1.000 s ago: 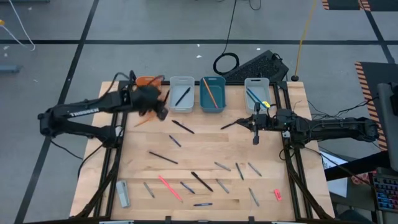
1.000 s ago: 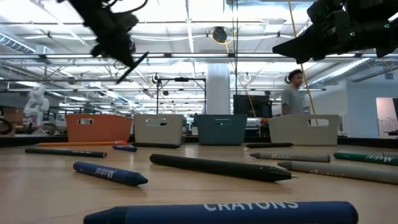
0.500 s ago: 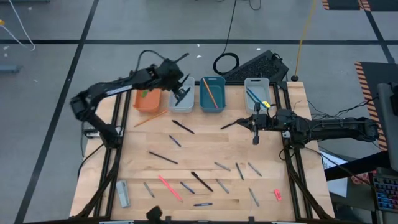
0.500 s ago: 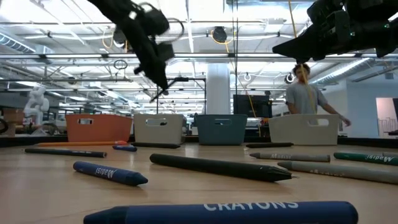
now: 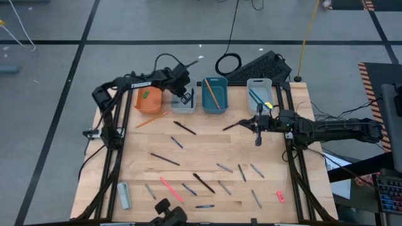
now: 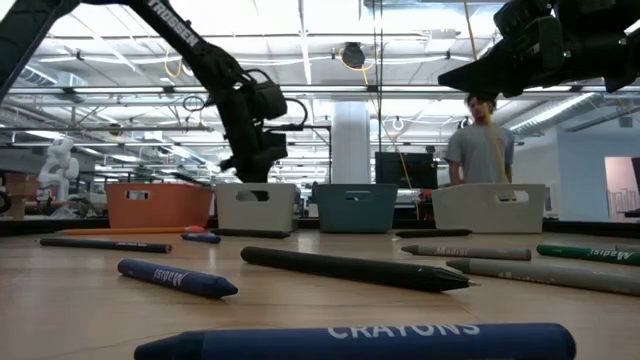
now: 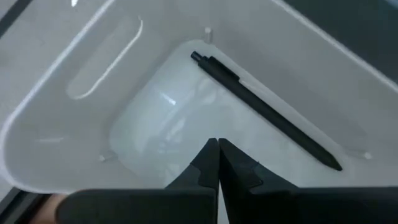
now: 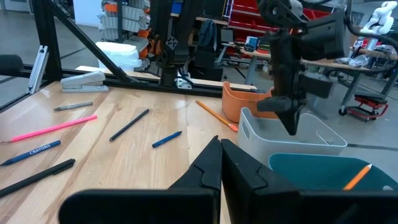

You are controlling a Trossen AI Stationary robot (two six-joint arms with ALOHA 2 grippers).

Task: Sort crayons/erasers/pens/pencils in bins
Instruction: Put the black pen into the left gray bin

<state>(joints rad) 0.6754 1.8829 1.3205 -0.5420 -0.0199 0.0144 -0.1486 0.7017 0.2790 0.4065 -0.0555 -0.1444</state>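
Four bins stand along the far edge: orange (image 5: 149,102), pale grey (image 5: 182,104), teal (image 5: 215,95) and pale grey (image 5: 259,90). My left gripper (image 7: 217,149) hangs shut over the left pale bin (image 7: 56,124), fingers pointing down into it. A black pen (image 7: 264,112) lies flat on that bin's floor, clear of the fingers. A green eraser (image 5: 146,95) lies in the orange bin. A pink-red eraser (image 5: 280,196) lies at the near right. My right gripper (image 8: 221,149) hovers shut and empty at the table's right (image 5: 242,125).
Pens, pencils and crayons lie scattered over the wooden table, among them an orange pencil (image 5: 152,119) and a pink stick (image 5: 171,188). A stapler (image 5: 124,195) lies near left. The teal bin holds an orange pencil (image 5: 211,93). A person (image 6: 480,150) stands behind the table.
My left gripper has swung from in front of the orange bin toward the table's far edge and right, then come down over the left pale bin. A dark stick hung from its fingers in the earlier low views; none shows at its fingers now.
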